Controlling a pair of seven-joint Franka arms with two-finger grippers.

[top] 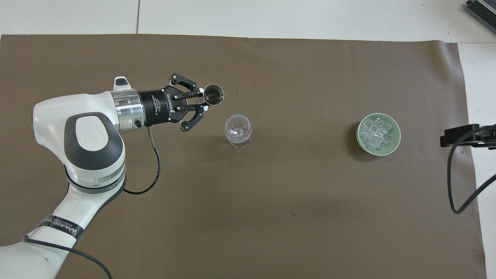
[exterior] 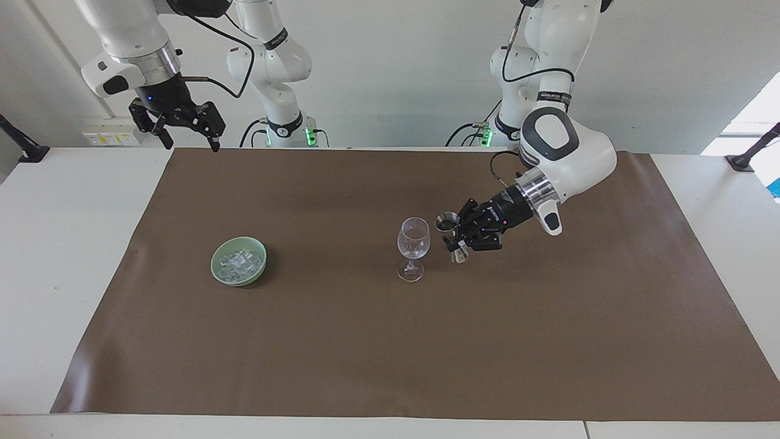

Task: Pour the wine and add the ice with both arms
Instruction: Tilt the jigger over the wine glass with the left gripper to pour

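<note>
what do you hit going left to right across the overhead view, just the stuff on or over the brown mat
left tool shut on the metal jigger → wine glass → green bowl of ice
</note>
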